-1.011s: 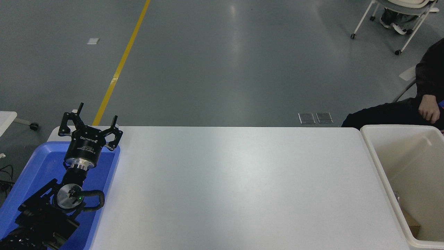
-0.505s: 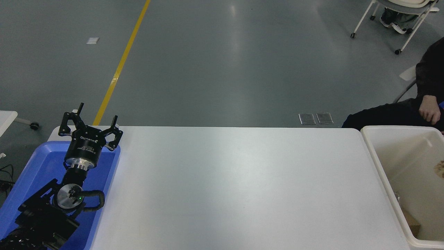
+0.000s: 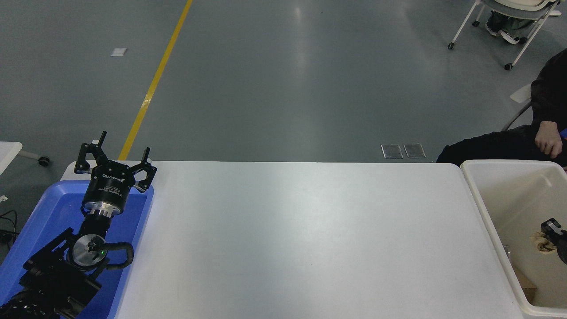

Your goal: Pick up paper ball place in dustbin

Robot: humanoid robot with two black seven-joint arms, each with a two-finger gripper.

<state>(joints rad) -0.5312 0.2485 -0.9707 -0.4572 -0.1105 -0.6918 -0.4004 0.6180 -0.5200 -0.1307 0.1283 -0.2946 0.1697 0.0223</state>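
The tan wrinkly paper ball (image 3: 541, 241) hangs over the inside of the cream-white dustbin (image 3: 514, 195) at the table's right end. My right gripper (image 3: 549, 237) comes in from the right edge, only partly in view, and its fingers are opening to let go of the ball above the bin's floor. My left gripper (image 3: 114, 153) is parked at the lower left, open and empty, over the blue tray (image 3: 53, 208).
A brown scrap (image 3: 527, 285) lies in the bin's near corner. A person in dark clothes sits behind the bin at the far right, one hand (image 3: 547, 139) resting near its back rim. A wheeled chair (image 3: 509, 26) stands on the floor beyond.
The right gripper has come into view from the right edge with the paper ball, moving left and down over the dustbin. The left arm has not moved.
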